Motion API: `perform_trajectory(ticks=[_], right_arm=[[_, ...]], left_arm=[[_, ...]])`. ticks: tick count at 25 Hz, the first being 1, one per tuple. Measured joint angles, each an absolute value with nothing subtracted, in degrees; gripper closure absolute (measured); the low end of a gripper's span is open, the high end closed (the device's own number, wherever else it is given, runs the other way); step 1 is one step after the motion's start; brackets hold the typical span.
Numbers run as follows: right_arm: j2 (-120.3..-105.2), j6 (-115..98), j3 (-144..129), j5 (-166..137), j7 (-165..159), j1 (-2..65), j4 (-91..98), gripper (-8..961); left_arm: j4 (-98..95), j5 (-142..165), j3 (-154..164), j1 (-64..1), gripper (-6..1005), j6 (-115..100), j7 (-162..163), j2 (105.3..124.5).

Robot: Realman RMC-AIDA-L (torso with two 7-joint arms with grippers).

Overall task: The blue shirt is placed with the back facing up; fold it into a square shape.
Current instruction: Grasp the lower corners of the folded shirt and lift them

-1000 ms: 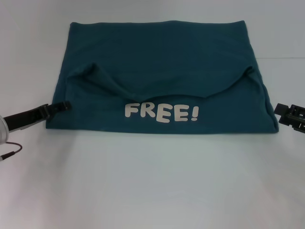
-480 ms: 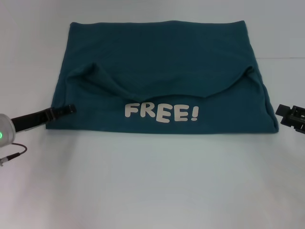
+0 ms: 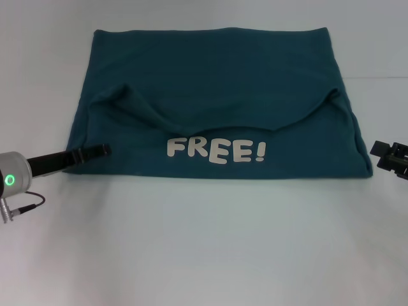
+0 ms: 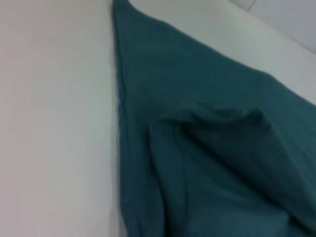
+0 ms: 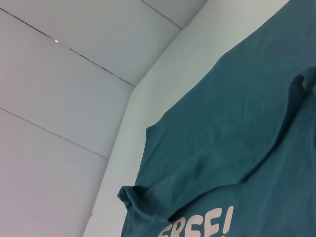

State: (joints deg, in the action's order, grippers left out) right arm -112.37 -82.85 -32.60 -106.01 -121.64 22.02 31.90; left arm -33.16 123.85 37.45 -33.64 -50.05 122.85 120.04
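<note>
A: Two grippers, one shirt. Where does each sit?

B: The blue shirt (image 3: pixel 213 102) lies flat at the centre of the white bench (image 3: pixel 204 242), already doubled into a wide rectangle. Its long axis runs from nine o'clock to three o'clock. White "FREE!" lettering (image 3: pixel 215 150) faces up near the six o'clock edge, below a curved flap of cloth.

A: Which arm is closer?

B: The left gripper (image 3: pixel 102 150). It reaches in from eight o'clock, low over the bench, and its dark tip overlaps the shirt's near left corner. The shirt spreads from that tip toward two o'clock. The right gripper (image 3: pixel 390 157) waits at four o'clock, just off the shirt's right edge, not touching the cloth.

A: Are the jaws open or closed?

B: The left jaws look like one thin dark line, but they are open and pinch no cloth. The right jaws I cannot tell.

A: What does the next move turn on?

B: Probably a fold across the long axis, so each side edge would travel inward toward the middle.
</note>
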Motion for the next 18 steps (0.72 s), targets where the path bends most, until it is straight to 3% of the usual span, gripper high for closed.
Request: perform_trajectory(ticks=[13,18], right_arm=[[-112.31,-83.3,-31.3,-106.1,-121.6,21.8,31.9,340],[-112.33,-83.3,-31.3,-106.1,-121.6,21.8,31.9,344]], left_arm=[[-36.2,125.6,37.6,-33.1,244,-50.9,127.3,120.36],[-36.2,126.1,37.7,-33.2,441,-50.9,127.3,120.39]])
